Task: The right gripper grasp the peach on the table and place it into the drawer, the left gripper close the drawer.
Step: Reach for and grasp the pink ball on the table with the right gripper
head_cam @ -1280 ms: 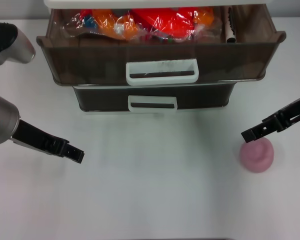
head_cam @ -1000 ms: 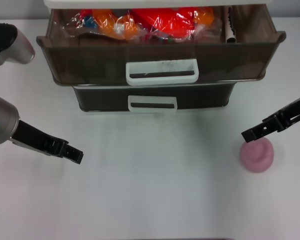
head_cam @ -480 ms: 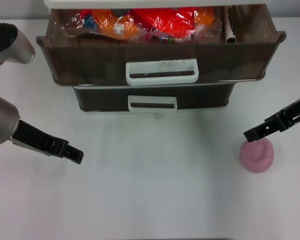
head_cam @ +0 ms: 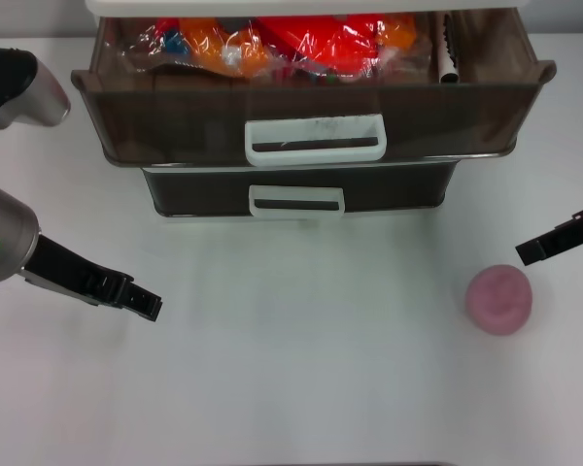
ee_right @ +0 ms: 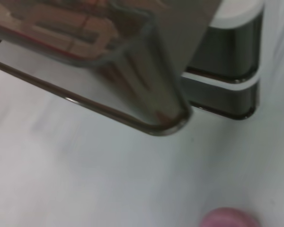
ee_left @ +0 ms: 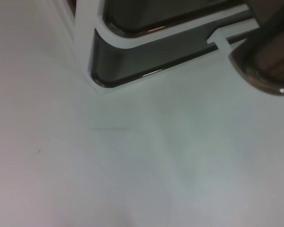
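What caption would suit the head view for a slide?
Open drawer at the back, peach on the table, right tool just beside it, left tool hovering opposite.

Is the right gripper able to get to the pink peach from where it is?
Probably yes. The right gripper hovers just beside the peach, which sits alone on the table; nothing lies between them.
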